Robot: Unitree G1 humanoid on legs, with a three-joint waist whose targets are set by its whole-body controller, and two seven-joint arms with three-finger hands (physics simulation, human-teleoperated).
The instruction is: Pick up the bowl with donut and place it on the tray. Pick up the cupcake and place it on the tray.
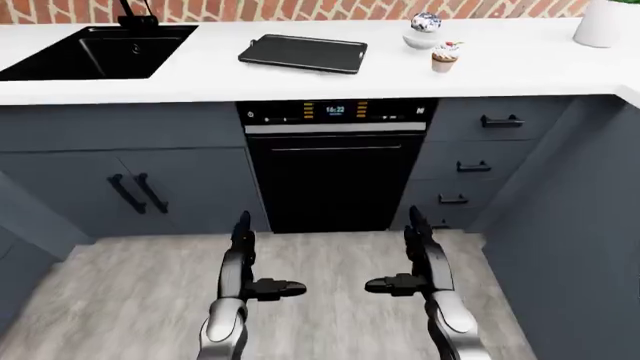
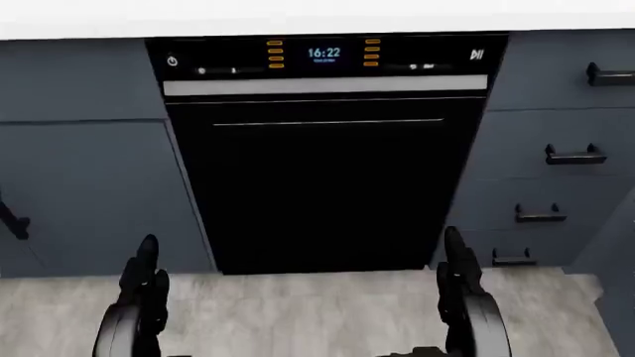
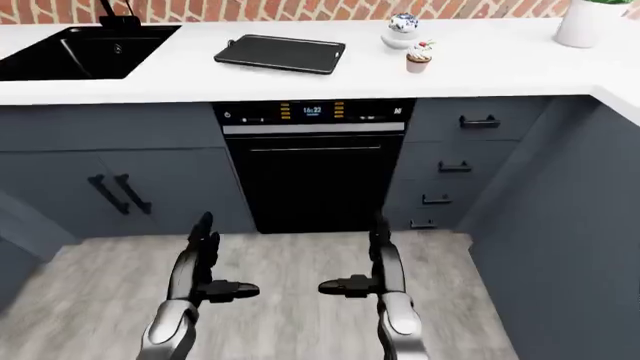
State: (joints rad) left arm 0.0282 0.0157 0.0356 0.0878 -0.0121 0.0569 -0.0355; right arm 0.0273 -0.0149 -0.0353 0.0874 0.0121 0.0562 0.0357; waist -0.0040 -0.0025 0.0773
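Observation:
A dark tray [image 1: 303, 53] lies on the white counter [image 1: 520, 67], right of the sink. A white bowl with a blue-and-white donut [image 1: 424, 31] stands right of the tray. A cupcake [image 1: 445, 57] with a white top stands just below the bowl in the left-eye view. My left hand [image 1: 258, 264] and right hand [image 1: 412, 260] are held low over the floor, far below the counter. Both hands are open and empty, fingers up and thumbs pointing inward.
A black oven [image 1: 333, 169] sits under the counter between grey cabinets. A black sink [image 1: 98, 51] is at the upper left. A white pot [image 1: 605, 22] stands at the upper right. A grey cabinet side [image 1: 580, 225] runs down the right. The floor is grey wood.

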